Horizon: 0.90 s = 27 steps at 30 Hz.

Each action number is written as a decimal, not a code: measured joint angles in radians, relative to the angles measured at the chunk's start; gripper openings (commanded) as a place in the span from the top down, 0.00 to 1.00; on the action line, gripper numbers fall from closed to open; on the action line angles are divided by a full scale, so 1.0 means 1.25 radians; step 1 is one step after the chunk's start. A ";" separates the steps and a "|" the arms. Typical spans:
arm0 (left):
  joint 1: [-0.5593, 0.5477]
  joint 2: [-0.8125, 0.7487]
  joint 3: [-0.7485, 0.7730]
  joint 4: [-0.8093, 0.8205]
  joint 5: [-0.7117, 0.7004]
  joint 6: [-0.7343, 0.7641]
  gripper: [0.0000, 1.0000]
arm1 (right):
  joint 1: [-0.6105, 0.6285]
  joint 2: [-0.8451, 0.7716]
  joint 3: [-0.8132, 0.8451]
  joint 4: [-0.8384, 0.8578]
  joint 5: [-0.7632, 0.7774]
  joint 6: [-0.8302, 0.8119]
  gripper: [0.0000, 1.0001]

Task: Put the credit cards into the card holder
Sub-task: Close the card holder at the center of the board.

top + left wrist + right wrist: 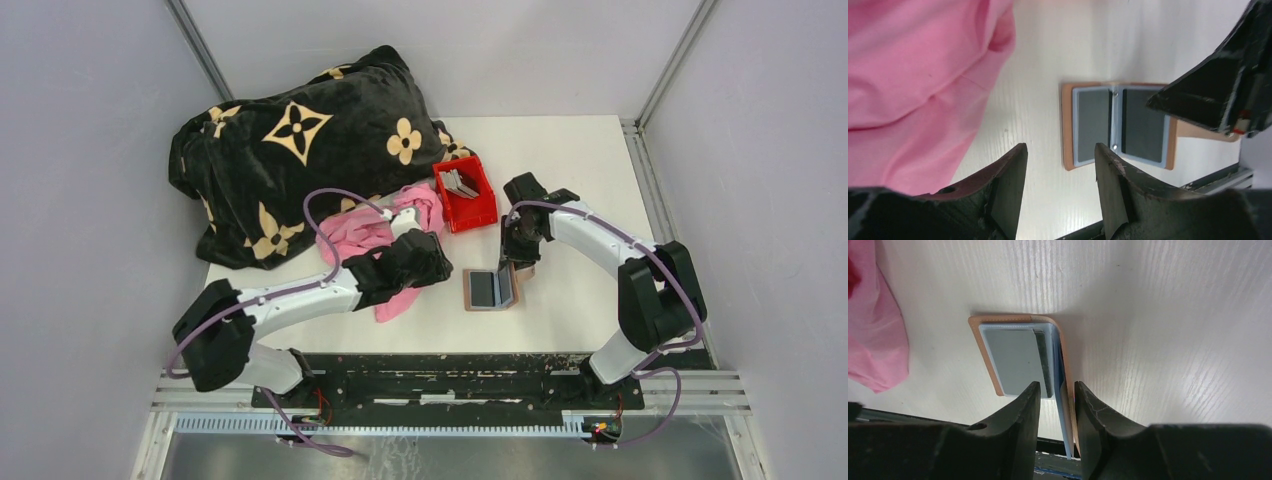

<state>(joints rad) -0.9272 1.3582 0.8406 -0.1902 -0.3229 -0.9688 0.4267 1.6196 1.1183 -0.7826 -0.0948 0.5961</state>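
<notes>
The brown card holder [485, 290] lies open on the table, its blue-grey inner slots facing up; it also shows in the left wrist view [1093, 125] and the right wrist view [1015, 360]. Its right flap stands upright between the fingers of my right gripper [518, 268] [1055, 392]. The flap leans on the right finger, and a gap shows at the left finger. Several grey credit cards [458, 183] stand in the red bin [478, 215]. My left gripper [447, 262] [1058, 155] is open and empty, just left of the card holder.
A pink cloth [355, 232] [908, 75] lies under and beside my left arm. A big black blanket with tan flowers [300, 140] fills the back left. The table's front edge and a black rail run close in front of the card holder.
</notes>
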 measured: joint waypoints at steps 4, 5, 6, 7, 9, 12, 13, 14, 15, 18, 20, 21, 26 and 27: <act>-0.038 0.060 -0.019 0.030 0.017 -0.004 0.48 | 0.016 0.000 0.010 -0.013 0.008 0.001 0.61; -0.044 0.070 -0.027 0.040 0.022 -0.006 0.50 | 0.020 0.000 0.012 -0.016 0.009 0.001 0.61; -0.050 0.079 -0.036 0.050 0.029 -0.010 0.51 | 0.024 0.000 0.014 -0.018 0.010 0.002 0.61; -0.054 0.088 -0.043 0.057 0.033 -0.014 0.53 | 0.029 0.000 0.017 -0.022 0.012 0.004 0.61; -0.060 0.106 -0.052 0.071 0.038 -0.017 0.57 | 0.039 0.000 0.025 -0.030 0.016 0.007 0.61; -0.067 0.133 -0.057 0.094 0.047 -0.021 0.63 | 0.056 0.000 0.040 -0.041 0.022 0.012 0.60; -0.069 0.141 -0.059 0.102 0.051 -0.023 0.64 | 0.060 0.000 0.044 -0.042 0.023 0.013 0.60; -0.070 0.147 -0.063 0.109 0.053 -0.025 0.64 | 0.066 0.000 0.049 -0.044 0.024 0.015 0.60; -0.073 0.153 -0.067 0.116 0.057 -0.027 0.65 | 0.071 0.000 0.054 -0.044 0.026 0.017 0.60; -0.078 0.164 -0.078 0.129 0.060 -0.035 0.66 | 0.084 0.000 0.063 -0.046 0.029 0.025 0.60; -0.081 0.174 -0.085 0.139 0.067 -0.038 0.66 | 0.093 0.000 0.066 -0.046 0.030 0.030 0.60; -0.082 0.178 -0.088 0.144 0.071 -0.041 0.66 | 0.098 0.000 0.068 -0.047 0.032 0.032 0.60; -0.085 0.189 -0.099 0.166 0.078 -0.048 0.67 | 0.121 0.013 0.078 -0.041 0.034 0.050 0.60; -0.085 0.190 -0.101 0.170 0.078 -0.049 0.66 | 0.125 0.016 0.078 -0.039 0.033 0.053 0.60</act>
<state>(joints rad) -1.0336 1.5951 0.7143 0.0227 -0.2253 -1.0294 0.5827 1.6402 1.2160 -0.8314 -0.0540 0.6621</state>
